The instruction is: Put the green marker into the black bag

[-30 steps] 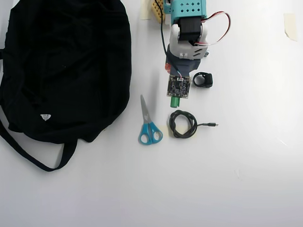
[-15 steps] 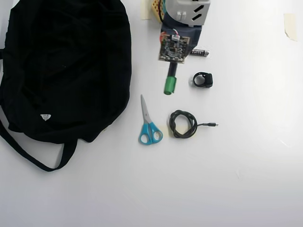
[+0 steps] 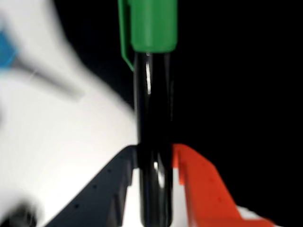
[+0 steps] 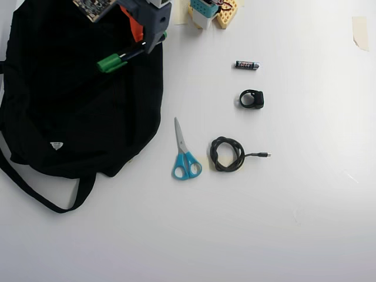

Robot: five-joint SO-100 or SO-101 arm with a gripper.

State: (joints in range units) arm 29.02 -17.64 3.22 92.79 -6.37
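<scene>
The green marker [image 3: 152,123] has a black barrel and a green cap, and my gripper [image 3: 154,165] is shut on the barrel between a dark finger on the left and an orange finger on the right. In the overhead view the marker [image 4: 117,59] is held above the upper part of the black bag [image 4: 76,111], cap pointing left, with my gripper [image 4: 141,41] over the bag's upper right edge. The bag lies at the left of the white table and fills the dark right side of the wrist view [image 3: 236,94].
Blue-handled scissors [image 4: 184,154] lie right of the bag. A coiled black cable [image 4: 228,154], a small black ring-shaped part [image 4: 252,99] and an AA battery [image 4: 247,65] lie further right. The arm's base [image 4: 211,12] is at the top edge.
</scene>
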